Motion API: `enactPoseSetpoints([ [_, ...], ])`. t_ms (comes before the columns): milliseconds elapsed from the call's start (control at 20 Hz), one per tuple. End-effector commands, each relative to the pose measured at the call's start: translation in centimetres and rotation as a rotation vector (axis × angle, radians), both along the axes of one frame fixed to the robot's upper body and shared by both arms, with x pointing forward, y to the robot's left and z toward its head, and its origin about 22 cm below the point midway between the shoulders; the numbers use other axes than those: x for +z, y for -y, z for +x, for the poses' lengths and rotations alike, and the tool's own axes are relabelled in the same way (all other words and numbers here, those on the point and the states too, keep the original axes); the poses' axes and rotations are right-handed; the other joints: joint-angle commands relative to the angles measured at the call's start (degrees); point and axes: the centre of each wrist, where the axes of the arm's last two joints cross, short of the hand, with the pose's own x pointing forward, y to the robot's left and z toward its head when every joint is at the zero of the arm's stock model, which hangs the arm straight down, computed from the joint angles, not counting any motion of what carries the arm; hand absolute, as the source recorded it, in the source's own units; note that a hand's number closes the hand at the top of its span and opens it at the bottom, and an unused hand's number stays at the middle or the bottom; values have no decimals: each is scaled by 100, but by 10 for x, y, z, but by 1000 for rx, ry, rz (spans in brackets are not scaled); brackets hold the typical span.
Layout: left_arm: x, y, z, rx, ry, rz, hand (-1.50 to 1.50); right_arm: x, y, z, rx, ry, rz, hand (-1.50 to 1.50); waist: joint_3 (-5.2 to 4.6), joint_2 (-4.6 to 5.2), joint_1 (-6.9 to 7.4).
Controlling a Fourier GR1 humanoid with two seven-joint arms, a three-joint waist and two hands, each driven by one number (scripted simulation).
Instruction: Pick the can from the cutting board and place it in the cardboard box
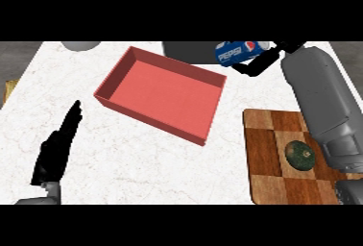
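A blue Pepsi can [237, 52] lies tilted in the air near the far right corner of the red open box [163, 93]. My right hand [266, 58] is shut on the can's right end, its black fingers curled round it, and its grey forearm runs down the right side. The checkered wooden cutting board [273, 187] lies at the lower right, partly under that forearm. My left hand [56, 149] rests open at the left, fingers straight and pointing up, well clear of the box.
A dark green round object [300, 155] sits on the cutting board. A grey round item [81, 45] and a dark grey block [188, 49] stand at the counter's far edge. A yellowish thing [8, 89] shows at the left edge.
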Motion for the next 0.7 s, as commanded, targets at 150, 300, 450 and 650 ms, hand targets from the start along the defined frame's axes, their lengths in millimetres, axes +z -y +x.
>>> enactPoseSetpoints([
  [150, 7, -9, 9, 9, -15, 4, 0, 27, -68, -3, 37, -20, 20, 150, -3, 5, -17],
  [300, 2, 6, 4, -6, 12, 6, 0, 35, -95, -6, 20, -50, -26, 150, -3, 9, 0],
  [450, 3, -6, 2, -12, -5, -4, 0, 29, -128, -7, 17, -54, -52, 150, -4, 30, 73],
  [650, 18, 7, 12, -21, 10, 6, 0, 31, -159, -11, 26, -88, -95, 150, -3, 30, 90],
])
